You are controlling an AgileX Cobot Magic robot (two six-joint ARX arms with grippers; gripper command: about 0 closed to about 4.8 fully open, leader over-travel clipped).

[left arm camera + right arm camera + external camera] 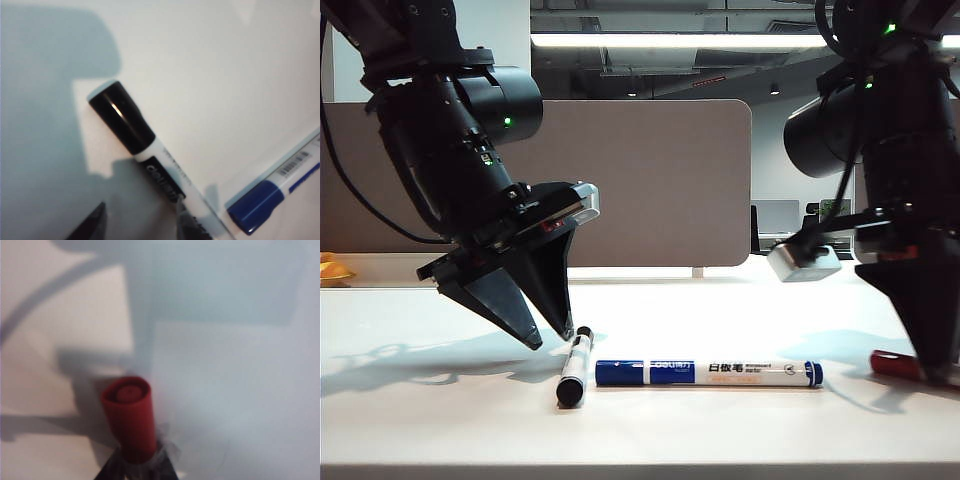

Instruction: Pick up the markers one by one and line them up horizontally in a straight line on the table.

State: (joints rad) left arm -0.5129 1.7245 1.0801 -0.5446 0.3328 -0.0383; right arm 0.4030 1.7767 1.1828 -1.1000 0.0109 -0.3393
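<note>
Exterior view: blue marker (708, 373) lies level on the table (720, 430). Left gripper (548, 330), jaws part open, hangs over the skewed black marker (574, 367) beside it, probably to straighten it. Right gripper (935, 370) clamps the red marker (895, 364) opposite.

From my seat: plain white table (720, 420), smooth. Black-capped marker (574, 366) lying angled, cap toward far edge. Blue marker (708, 373) flat just right of it, running left-right, blue end close to black one's barrel, can't tell if touching. Red-capped marker (894, 364) far right, mostly hidden.
</note>
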